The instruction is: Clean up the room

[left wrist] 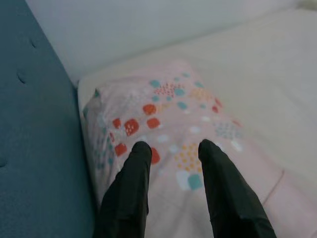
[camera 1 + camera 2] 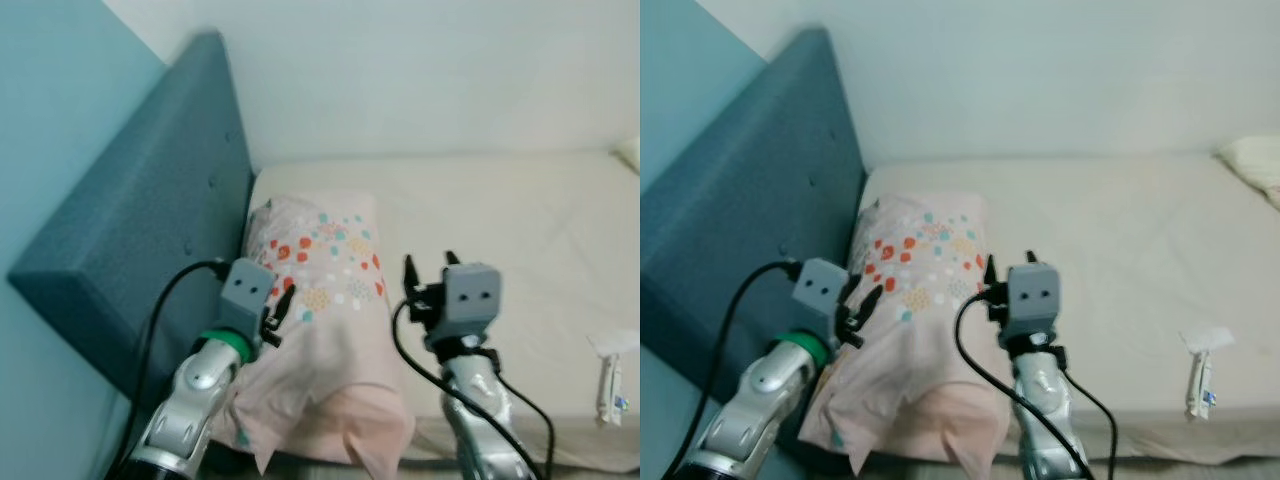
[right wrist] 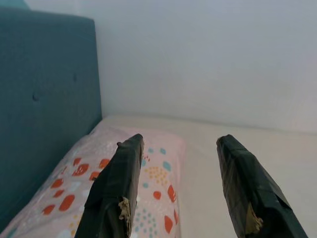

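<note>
A pink pillow (image 2: 320,300) with coloured dots lies on the cream bed (image 2: 520,230), its left side against the blue headboard (image 2: 140,220). My left gripper (image 2: 283,305) hovers over the pillow's near left part, fingers (image 1: 131,178) open with nothing between them. My right gripper (image 2: 430,272) hangs just past the pillow's right edge, above the sheet, fingers (image 3: 116,188) spread wide and empty. The pillow's near end (image 2: 930,420) droops over the bed's front edge.
A small tube with a white wrapper (image 2: 610,375) lies on the sheet near the front right edge. A second cream pillow (image 2: 1255,165) sits at the far right. A white wall (image 2: 420,70) runs behind the bed, a teal wall (image 2: 50,110) on the left.
</note>
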